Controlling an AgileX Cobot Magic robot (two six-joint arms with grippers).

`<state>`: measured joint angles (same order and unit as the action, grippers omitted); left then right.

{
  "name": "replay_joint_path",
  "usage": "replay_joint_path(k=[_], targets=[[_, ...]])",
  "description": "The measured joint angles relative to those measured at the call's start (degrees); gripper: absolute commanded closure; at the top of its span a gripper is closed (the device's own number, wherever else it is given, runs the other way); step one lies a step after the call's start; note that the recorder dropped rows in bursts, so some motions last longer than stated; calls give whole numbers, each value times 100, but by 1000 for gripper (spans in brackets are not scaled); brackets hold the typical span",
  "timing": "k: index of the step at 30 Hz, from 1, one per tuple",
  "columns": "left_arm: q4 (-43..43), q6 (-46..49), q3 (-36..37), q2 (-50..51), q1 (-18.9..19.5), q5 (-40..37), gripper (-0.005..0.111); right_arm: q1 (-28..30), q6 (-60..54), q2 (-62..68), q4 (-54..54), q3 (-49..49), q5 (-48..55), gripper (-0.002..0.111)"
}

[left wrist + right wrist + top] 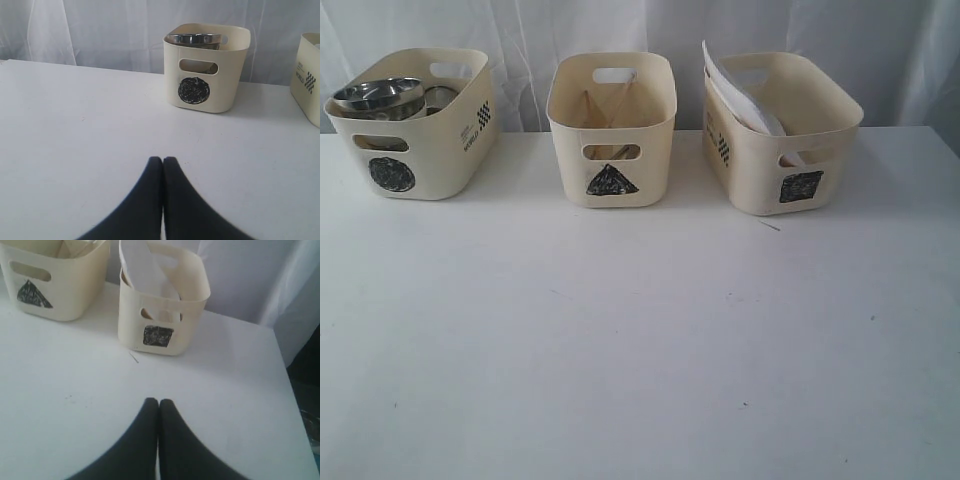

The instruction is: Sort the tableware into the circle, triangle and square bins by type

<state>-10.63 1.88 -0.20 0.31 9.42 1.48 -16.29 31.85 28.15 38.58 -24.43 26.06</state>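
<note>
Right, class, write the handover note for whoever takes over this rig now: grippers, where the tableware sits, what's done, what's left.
Left gripper: shut, empty, over the table.
Right gripper: shut, empty.
Circle bin: steel bowl, more steel behind it.
Triangle bin: wooden chopsticks; other cutlery not visible.
Square bin: white plate leaning inside.
Done: no tableware shows on the table.
To do: probably nothing; check what the bins hide.

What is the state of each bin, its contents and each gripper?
Circle bin: upright, holding steel ware
Steel bowl: in circle bin, above its rim
Triangle bin: upright
Chopsticks: leaning inside triangle bin
Square bin: upright
White plate: on edge in square bin
Left gripper: fingers shut, empty
Right gripper: fingers shut, empty
</note>
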Motion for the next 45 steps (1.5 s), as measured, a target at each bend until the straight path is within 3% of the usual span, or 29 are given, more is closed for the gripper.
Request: replay_joint_path(k=[12,21,32,45], targets=[[0,0,0,0,0,0,107,0,-132,-668,-38,24,262,108],[0,0,0,0,0,0,107,0,-675,-1330,-159,828,-749,108],[0,0,0,0,0,0,107,825,-2311,-2512,-1798,1980,-1448,108],[0,0,0,0,0,0,107,929,-2861,-2781,-2312,2412,-1569,108]])
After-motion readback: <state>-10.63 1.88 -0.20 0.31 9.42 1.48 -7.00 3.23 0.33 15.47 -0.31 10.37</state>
